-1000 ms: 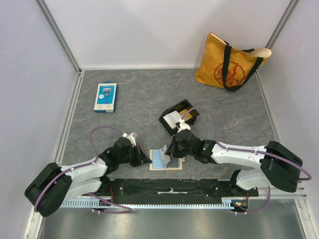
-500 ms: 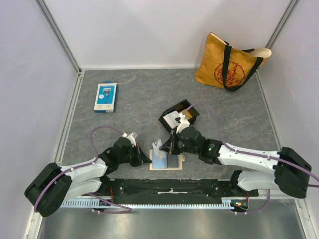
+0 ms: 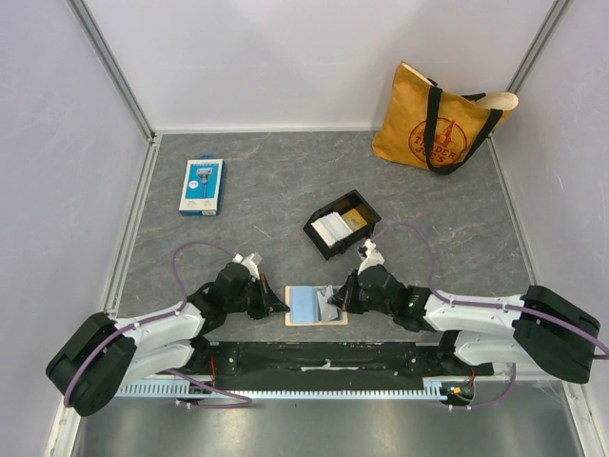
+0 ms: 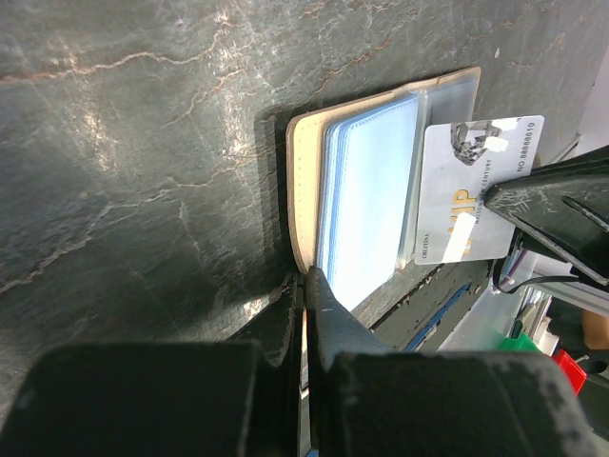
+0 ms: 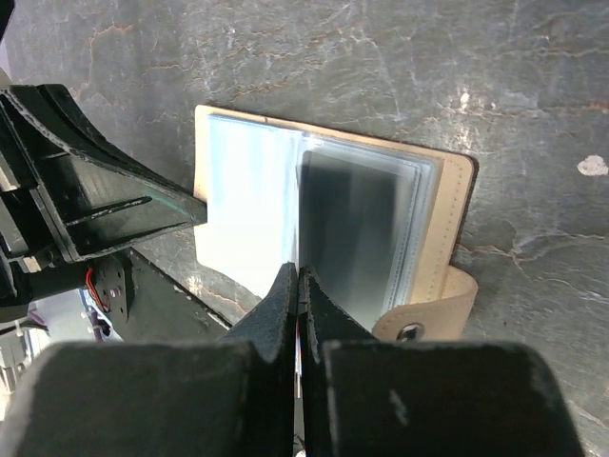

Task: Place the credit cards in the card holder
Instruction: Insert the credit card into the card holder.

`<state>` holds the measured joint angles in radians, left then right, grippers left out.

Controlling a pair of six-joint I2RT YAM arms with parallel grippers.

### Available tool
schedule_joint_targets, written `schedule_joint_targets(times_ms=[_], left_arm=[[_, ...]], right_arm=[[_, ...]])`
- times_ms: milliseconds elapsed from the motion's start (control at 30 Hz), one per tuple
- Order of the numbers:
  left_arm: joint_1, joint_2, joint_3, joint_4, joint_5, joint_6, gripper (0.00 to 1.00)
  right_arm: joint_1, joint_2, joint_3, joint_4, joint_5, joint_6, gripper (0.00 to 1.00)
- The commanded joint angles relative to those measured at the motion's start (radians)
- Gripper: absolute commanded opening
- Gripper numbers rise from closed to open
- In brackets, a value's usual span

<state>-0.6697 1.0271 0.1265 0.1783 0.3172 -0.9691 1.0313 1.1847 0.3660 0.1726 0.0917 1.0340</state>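
Note:
The tan card holder [image 3: 310, 319] lies open at the near edge, its bluish clear sleeves facing up. It also shows in the left wrist view [image 4: 303, 181] and the right wrist view [image 5: 457, 195]. My left gripper [image 3: 283, 306] [image 4: 306, 276] is shut on the holder's left edge. My right gripper [image 3: 333, 301] [image 5: 299, 271] is shut on a white-grey credit card [image 4: 471, 190], held on edge over the holder's right half. I cannot tell whether its lower edge is in a sleeve. More credit cards [image 3: 335, 227], white and gold, lie in the black tray.
The black tray [image 3: 321, 239] stands just beyond the holder. A blue-and-white retail package [image 3: 202, 186] lies at the back left. A yellow tote bag [image 3: 438, 119] leans at the back right. The black base rail [image 3: 314, 357] runs right next to the holder.
My right gripper has moved down and to the right with the card, from above the holder's left half to its right half. The left gripper and the holder have not moved.

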Motion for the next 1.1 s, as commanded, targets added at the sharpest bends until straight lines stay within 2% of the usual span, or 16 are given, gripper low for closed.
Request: schedule_joint_targets(times_ms=[0, 400, 567, 1067], left_arm=[[-0.001, -0.002, -0.010, -0.030, -0.021, 0.015, 0.02], [-0.001, 0.019, 0.001, -0.014, -0.018, 0.001, 0.02], [-0.002, 0.019, 0.001, -0.016, -0.015, 0.001, 0.02], [-0.001, 0.013, -0.011, 0.003, -0.009, -0.011, 0.02]], right_arm=[[-0.002, 0.004, -0.047, 0.165, 0.029, 0.049, 0.00], [-0.002, 0.101, -0.088, 0.343, 0.013, 0.069, 0.00], [-0.002, 0.144, -0.085, 0.347, 0.017, 0.087, 0.00], [-0.002, 0.119, -0.130, 0.326, 0.057, 0.143, 0.00]])
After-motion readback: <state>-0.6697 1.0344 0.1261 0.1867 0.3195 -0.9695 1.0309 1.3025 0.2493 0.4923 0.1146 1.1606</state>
